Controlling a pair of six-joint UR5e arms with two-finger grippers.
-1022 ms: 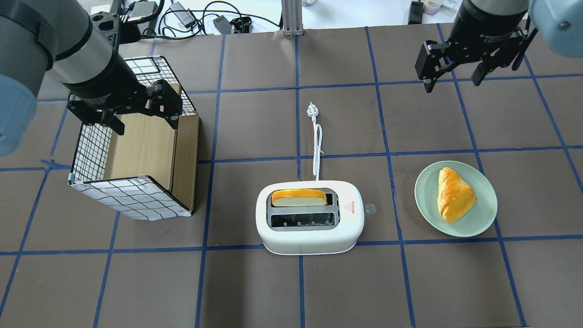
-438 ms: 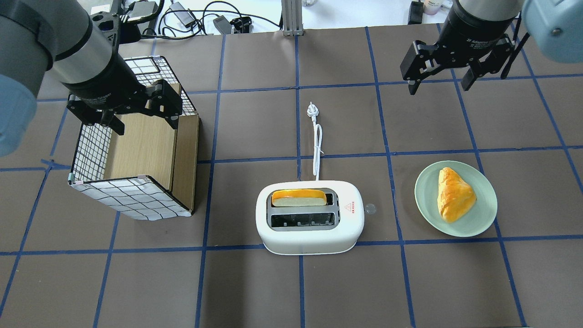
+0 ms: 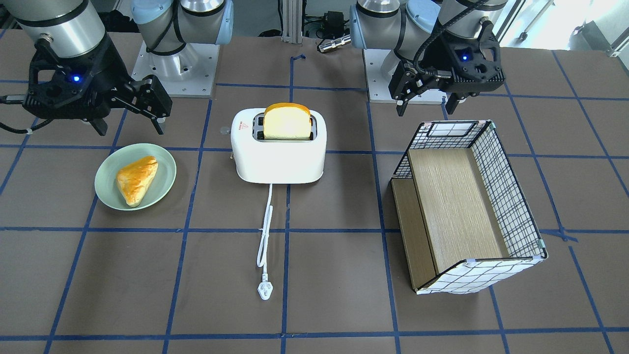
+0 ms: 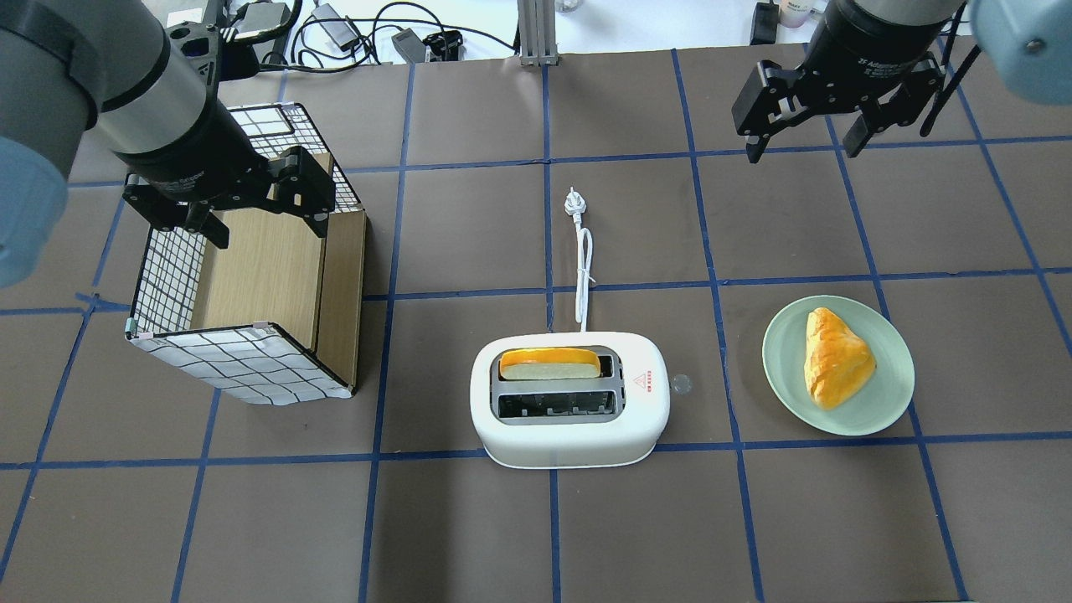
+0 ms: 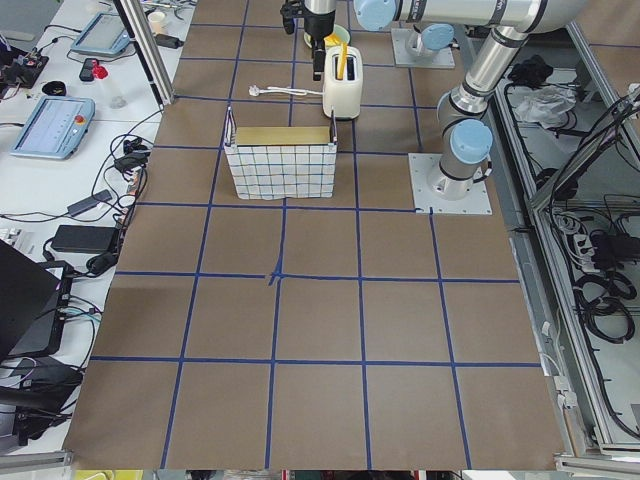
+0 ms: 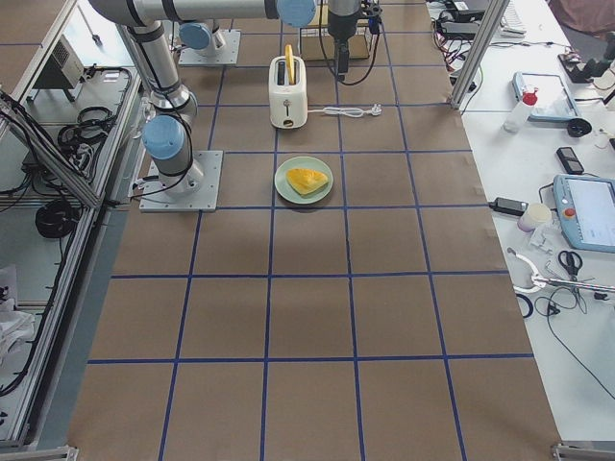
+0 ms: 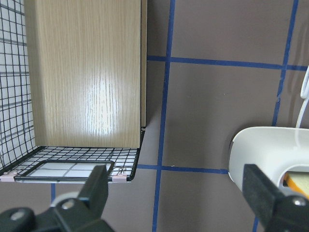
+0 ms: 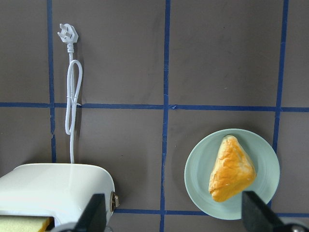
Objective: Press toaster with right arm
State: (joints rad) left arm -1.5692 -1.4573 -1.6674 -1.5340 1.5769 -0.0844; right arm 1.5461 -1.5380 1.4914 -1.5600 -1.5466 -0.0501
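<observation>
The light is bright and even, falling from above. Shadows are soft and short, with a faint one hugging the base of the toaster (image 3: 279, 157) in the front-facing view. The upper right corner of that frame is washed out by daylight. In the left wrist view a broad glare streak lies on the wooden panel (image 7: 96, 111), left of centre. Along the bottom edge of both wrist views the fingers (image 7: 99, 186) are blurred, out of focus.

White lettering starting "2F Adaptive" is showing on the black body of the right gripper (image 4: 804, 149), over the table's far right corner. The toaster (image 4: 569, 440) is bearing a red warning triangle (image 4: 643, 382) at the right end of its top. The red print under it is running too small to read.
</observation>
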